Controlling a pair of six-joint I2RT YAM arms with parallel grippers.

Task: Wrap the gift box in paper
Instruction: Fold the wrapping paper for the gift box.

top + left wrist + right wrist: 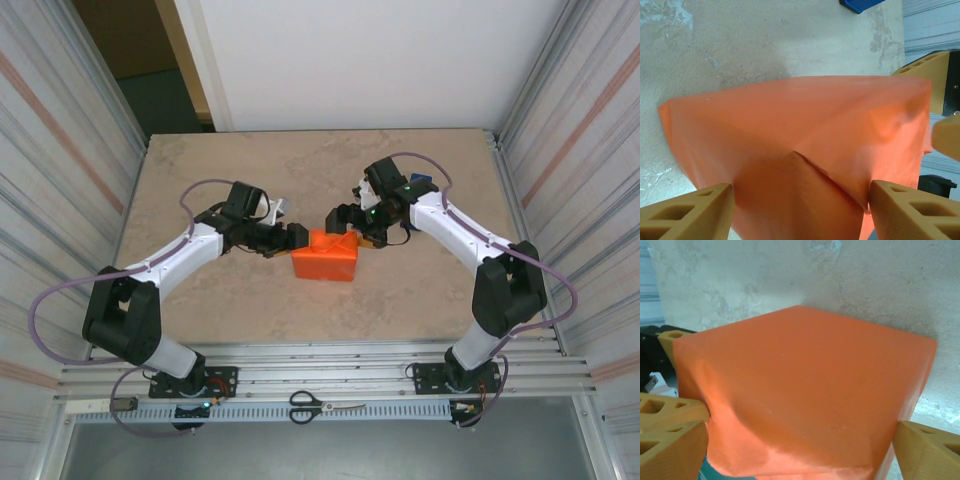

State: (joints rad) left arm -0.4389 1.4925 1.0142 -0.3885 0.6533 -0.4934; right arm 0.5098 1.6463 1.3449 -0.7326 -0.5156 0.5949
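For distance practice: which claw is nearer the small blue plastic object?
Right. The right claw is on the blue plastic object's side of the orange-papered box; the left claw opposite.

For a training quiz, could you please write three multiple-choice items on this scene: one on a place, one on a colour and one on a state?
1. Where do the scissors lie?
A) on top of the paper
B) on the rail at the near edge
C) at the far edge of the table

2. What colour is the paper?
A) blue
B) white
C) orange

3. How is the paper arranged?
A) folded into a boxy parcel
B) spread flat
C) rolled into a tube

Answers:
1 B, the top view shows them lying on the rail.
2 C, it looks orange in every view.
3 A, both wrist views show corners and a creased flap.
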